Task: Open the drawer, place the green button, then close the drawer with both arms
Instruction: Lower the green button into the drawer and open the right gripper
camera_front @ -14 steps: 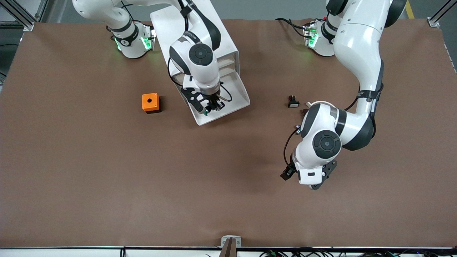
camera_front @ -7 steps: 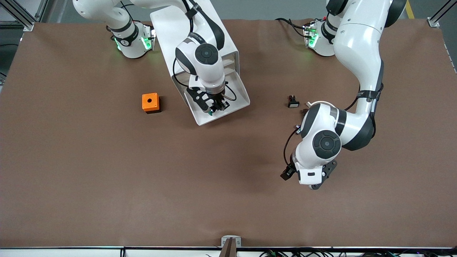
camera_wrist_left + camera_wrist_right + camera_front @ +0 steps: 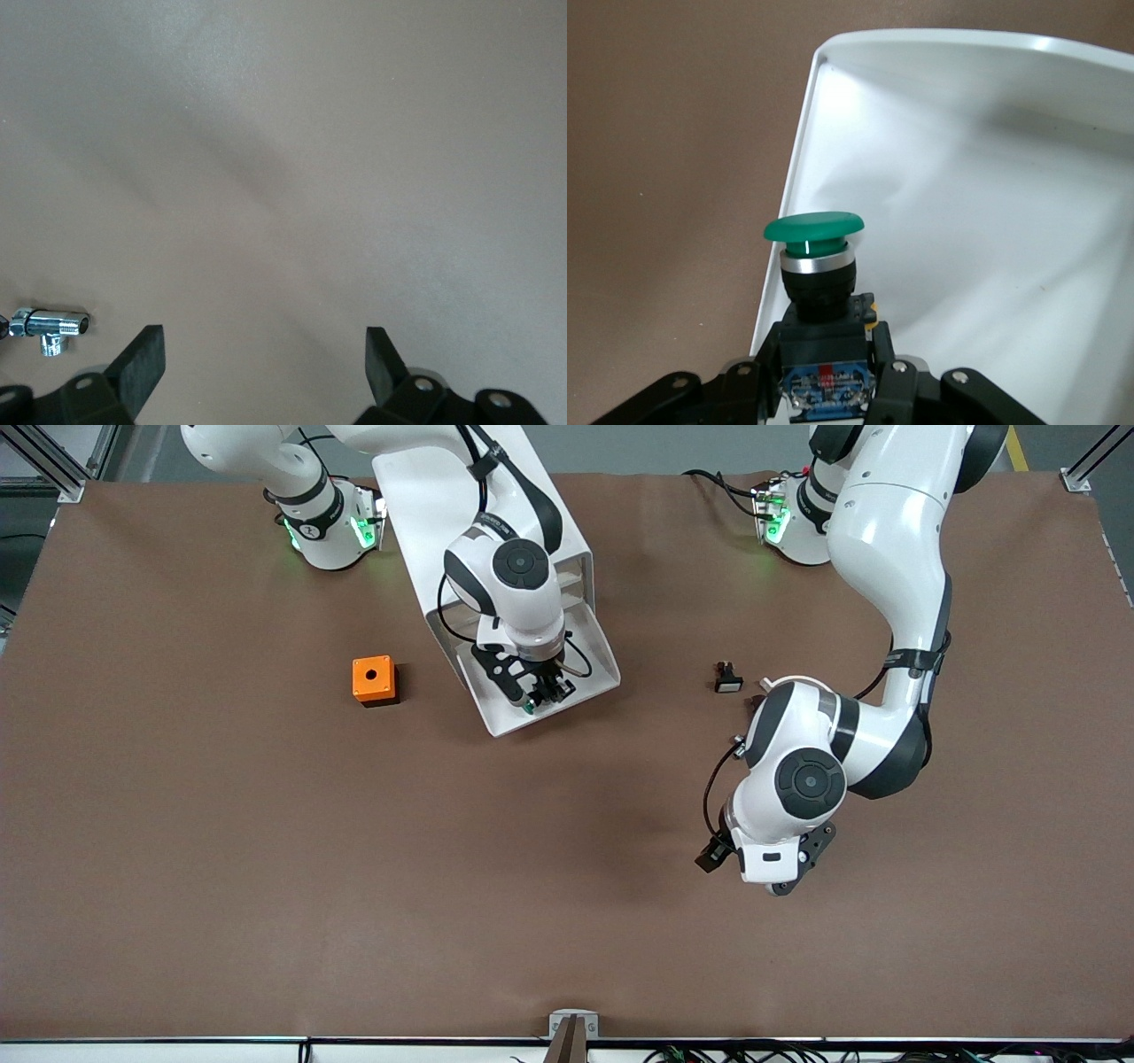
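Placing step: right gripper clamps the button over the open drawer, toward its six-o'clock lip (release next). Left gripper waits, spread wide, empty.

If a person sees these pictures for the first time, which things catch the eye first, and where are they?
The right pincer is shut on the green button, holding it over the open white drawer pulled out of the cabinet. An orange box with a hole sits on the brown table beside the drawer, toward the right arm's end. The left pincer waits open over bare table.
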You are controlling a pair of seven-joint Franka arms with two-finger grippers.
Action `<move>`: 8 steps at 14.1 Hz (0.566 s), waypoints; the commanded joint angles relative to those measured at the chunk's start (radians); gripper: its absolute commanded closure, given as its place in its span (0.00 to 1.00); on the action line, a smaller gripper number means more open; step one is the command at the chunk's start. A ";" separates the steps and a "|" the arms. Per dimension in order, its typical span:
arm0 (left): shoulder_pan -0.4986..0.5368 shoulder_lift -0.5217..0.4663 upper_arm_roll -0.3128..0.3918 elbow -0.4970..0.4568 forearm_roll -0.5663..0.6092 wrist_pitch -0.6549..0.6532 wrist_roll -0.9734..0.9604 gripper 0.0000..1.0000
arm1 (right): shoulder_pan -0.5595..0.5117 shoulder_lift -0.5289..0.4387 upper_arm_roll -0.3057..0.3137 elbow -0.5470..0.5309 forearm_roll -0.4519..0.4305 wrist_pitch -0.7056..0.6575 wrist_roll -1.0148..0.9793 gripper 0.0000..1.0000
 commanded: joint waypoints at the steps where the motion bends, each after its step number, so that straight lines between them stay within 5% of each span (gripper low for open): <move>1: -0.001 -0.027 -0.004 -0.025 0.014 -0.010 -0.008 0.01 | 0.016 0.006 -0.010 0.002 0.010 0.005 0.043 1.00; 8: -0.007 -0.027 -0.005 -0.025 0.012 -0.010 -0.008 0.01 | 0.025 0.017 -0.010 0.006 0.011 0.006 0.080 1.00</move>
